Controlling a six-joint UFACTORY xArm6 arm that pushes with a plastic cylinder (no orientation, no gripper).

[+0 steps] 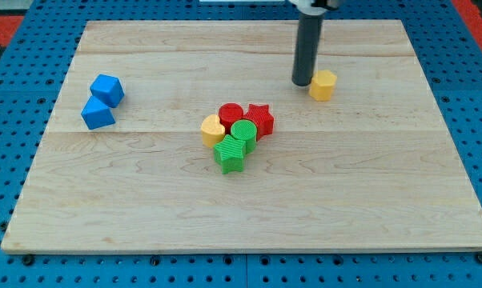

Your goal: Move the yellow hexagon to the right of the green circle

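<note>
Just right of my tip (303,83), touching or nearly so, sits the yellow hexagon (323,84), up near the board's (145,208) top edge. I have no jaws to clench or release: only the rod, and its end rests on the wood at the hexagon's left face.

Below and to the left of my tip, well apart from it, lies the cluster. The green circle (244,131) is at its middle, with a red circle (230,114) just above it, a red star (260,119) at its upper right, a yellow heart (212,130) on its left and a green star (231,154) below. All five look packed tight, touching one another. Far left of my tip, two blue blocks (102,101) sit together, well out of the way.

The hexagon is already further right than the green circle, but much higher up the board; it needs bringing down to the spot just right of the circle. From where I stand, a push would send it rightward, away from the goal and toward the board's right edge. I would judge it better to come round above it first. The red star crowds the circle's right side, so a push carried too far could knock the star and shove the circle. An off-centre push could make the hexagon spin away.

No brand, label or writing can be read anywhere.
</note>
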